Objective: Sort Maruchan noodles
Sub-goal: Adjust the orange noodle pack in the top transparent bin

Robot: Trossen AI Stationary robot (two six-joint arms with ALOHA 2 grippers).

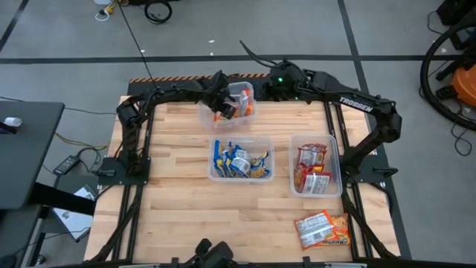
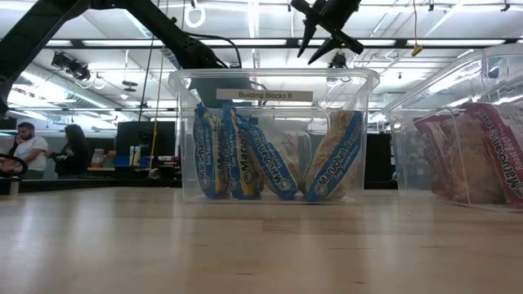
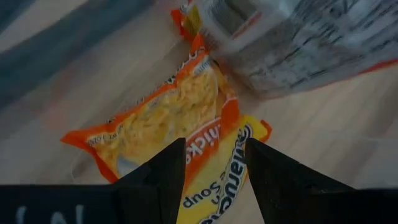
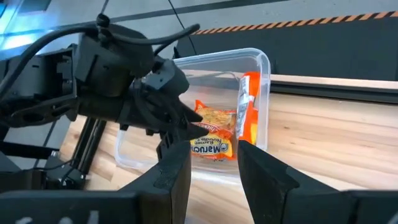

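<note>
My left gripper [image 1: 225,109] reaches into the clear far tub [image 1: 245,89] and is part open over an orange-yellow Maruchan packet [image 4: 212,148]. A second orange packet [image 4: 249,106] stands on edge against that tub's wall. The left wrist view shows the orange-yellow packet [image 3: 180,118] and the printed back of another packet [image 3: 298,37]. My right gripper [image 4: 214,165] is open and hovers by the far edge, just right of the tub. Blue packets [image 1: 239,160] stand in the middle tub, red-white ones [image 1: 312,167] in the right tub. Two loose packets [image 1: 322,228] lie flat near the near right corner. My left gripper holds its two fingers apart over the orange-yellow packet's yellow label end [image 3: 214,177]. The fingers slant down from above, from the table's left side. The packet's far end [image 3: 93,140] spreads out beyond the fingertips. I cannot tell whether it rests on the tub's floor.
Three clear tubs stand on the wooden table: far centre, the middle tub [image 1: 212,175] and the right tub [image 1: 335,152]. In the low view the middle tub [image 2: 274,77] fills the centre. Bare wood [image 1: 171,216] lies toward the near left. People sit in the room beyond [image 2: 29,147].
</note>
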